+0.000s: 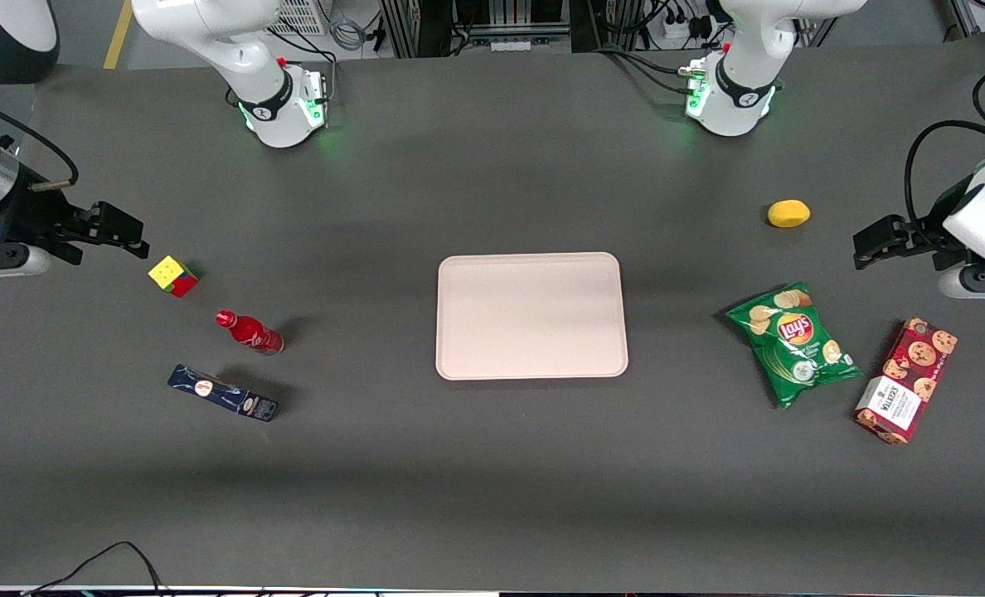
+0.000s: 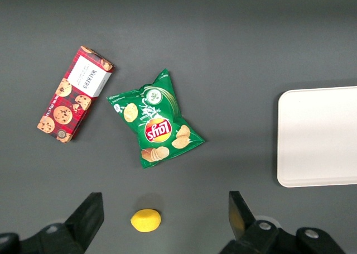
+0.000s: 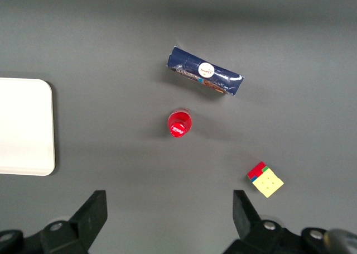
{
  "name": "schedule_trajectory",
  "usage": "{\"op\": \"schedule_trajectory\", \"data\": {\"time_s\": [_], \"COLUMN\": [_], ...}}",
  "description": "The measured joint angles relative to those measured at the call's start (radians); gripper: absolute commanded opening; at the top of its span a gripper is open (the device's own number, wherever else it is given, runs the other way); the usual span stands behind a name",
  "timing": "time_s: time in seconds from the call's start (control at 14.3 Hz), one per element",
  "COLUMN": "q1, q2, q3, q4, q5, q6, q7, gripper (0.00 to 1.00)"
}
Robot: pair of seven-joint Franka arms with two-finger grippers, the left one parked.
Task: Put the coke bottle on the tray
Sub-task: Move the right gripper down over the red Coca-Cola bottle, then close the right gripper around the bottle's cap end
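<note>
Tray (image 1: pixel 531 316), large, flat, pale pink and rectangular with a raised rim, lies bare at the middle of the bench, its long sides parallel to the bench's long edges. The right arm's black two-finger gripper (image 1: pixel 132 236) hovers high near the working arm's end, fingers (image 3: pixel 92 212) spread wide and holding nothing. The small red coke bottle with a red cap (image 1: pixel 249 332) stands upright on the bench toward that same end, well apart from the tray, so its long axis runs vertically and the cap points straight up; the wrist camera looks almost straight down on the cap (image 3: pixel 180 124). The step in hand appears to be the approach: nothing is grasped yet. Next the gripper must likely travel over the bottle, descend around it and close.
</note>
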Motion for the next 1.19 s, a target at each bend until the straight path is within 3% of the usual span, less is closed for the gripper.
{"op": "schedule_trajectory", "data": {"time_s": [0.35, 0.77, 1.19], "q1": [0.007, 0.016, 0.017], "q2": [0.074, 0.174, 0.211], "q3": [0.005, 0.006, 0.006], "q4": [-0.003, -0.138, -0.277], "q5": [0.0, -0.011, -0.024], "q6": [0.03, 0.295, 0.45], "q7": [0.0, 0.0, 0.0], "gripper": [1.0, 1.0, 1.0]}}
